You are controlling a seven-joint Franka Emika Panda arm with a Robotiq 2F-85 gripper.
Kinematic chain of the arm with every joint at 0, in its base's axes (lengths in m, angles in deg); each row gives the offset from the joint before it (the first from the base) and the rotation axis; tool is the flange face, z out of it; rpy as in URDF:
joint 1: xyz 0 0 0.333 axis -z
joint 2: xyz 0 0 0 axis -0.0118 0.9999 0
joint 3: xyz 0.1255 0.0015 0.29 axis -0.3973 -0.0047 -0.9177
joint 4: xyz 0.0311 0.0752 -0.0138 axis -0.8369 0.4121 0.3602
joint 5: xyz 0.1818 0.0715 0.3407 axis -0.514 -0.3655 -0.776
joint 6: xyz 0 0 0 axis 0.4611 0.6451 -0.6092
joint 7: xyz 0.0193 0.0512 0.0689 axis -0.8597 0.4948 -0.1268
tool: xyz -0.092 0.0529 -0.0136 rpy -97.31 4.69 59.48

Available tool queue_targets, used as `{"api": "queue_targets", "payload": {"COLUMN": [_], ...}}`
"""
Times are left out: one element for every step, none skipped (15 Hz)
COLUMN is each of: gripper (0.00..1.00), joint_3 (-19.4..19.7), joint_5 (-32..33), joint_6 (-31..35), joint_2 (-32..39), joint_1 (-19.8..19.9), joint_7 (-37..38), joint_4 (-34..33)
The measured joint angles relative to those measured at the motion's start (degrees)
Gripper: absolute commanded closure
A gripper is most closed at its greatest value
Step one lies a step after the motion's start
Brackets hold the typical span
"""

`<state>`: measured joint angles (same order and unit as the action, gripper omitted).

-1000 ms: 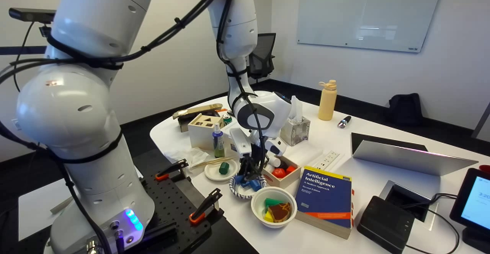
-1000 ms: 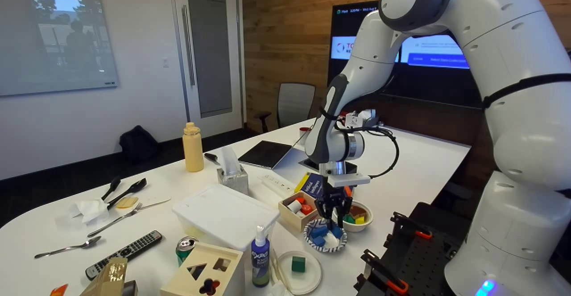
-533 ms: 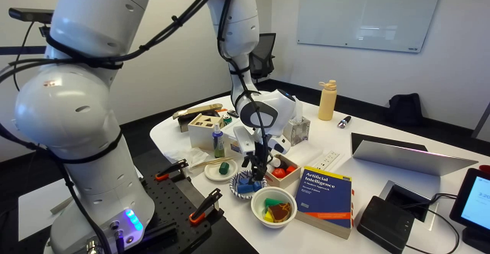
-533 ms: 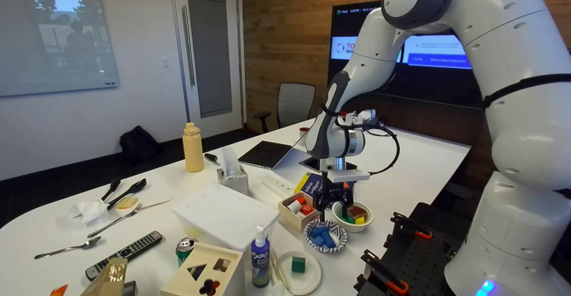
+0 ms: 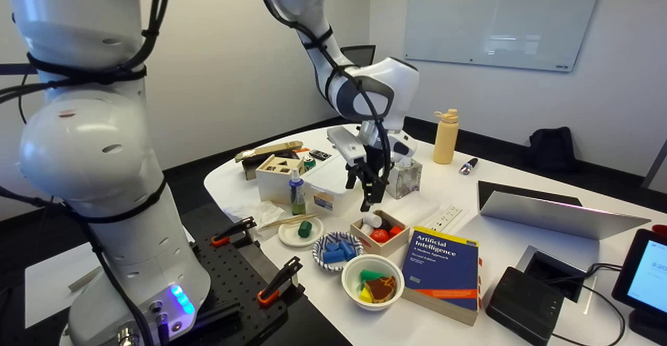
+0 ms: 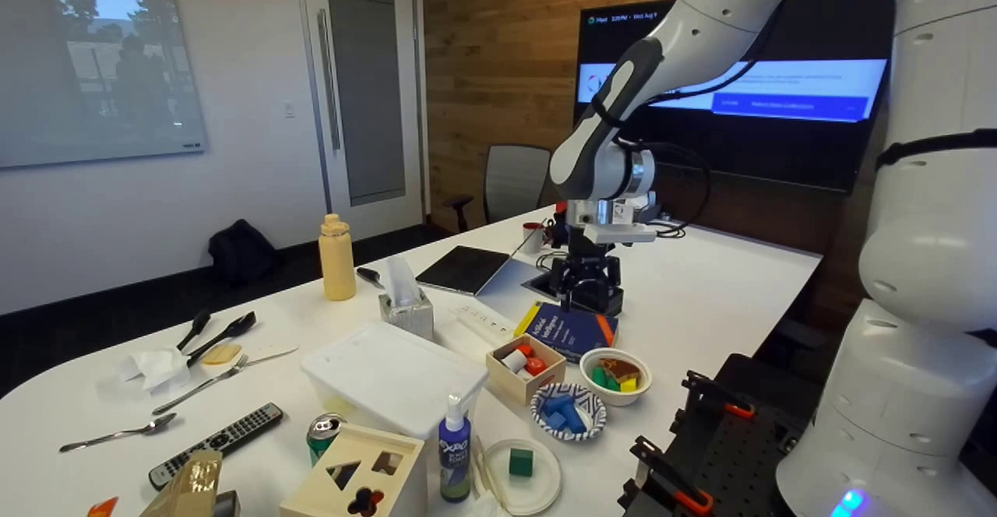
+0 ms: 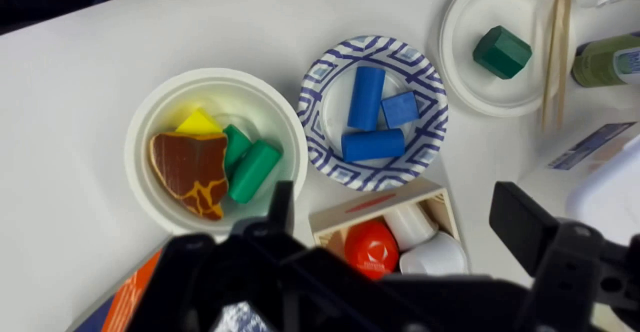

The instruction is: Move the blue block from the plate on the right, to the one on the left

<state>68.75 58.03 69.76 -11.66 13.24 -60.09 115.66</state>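
Three blue blocks lie in the blue-and-white patterned plate (image 7: 434,127): an upright-lying long block (image 7: 366,97), a crosswise long block (image 7: 373,145) and a short block (image 7: 400,109). Beside it stands a flat white plate (image 7: 500,2) with a dark green block (image 7: 502,52) on it. On the patterned plate's opposite side is a deep white bowl (image 7: 210,77) with green, yellow and brown pieces. My gripper (image 7: 393,196) hangs well above the table, its fingers wide apart and nothing between them. In both exterior views the gripper (image 5: 359,196) is clear of the plates.
A wooden box (image 7: 380,204) with red and white pieces sits close to the patterned plate. Nearby are a thick blue book (image 5: 443,270), a lidded plastic tub (image 6: 393,373), a spray bottle (image 6: 455,451), a shape-sorter box (image 5: 276,179) and a tissue box (image 5: 404,179).
A second ago the gripper was down at the patterned plate by a blue block. It has opened, leaving that block lying in the plate, and has risen well above the table.
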Motion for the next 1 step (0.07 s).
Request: {"api": "queue_targets", "payload": {"gripper": [0.0], "joint_3": [0.2], "joint_5": [0.6], "joint_6": [-0.8], "joint_2": [-2.4], "joint_1": [-0.4], "joint_7": [0.0], "joint_4": [0.4]}}
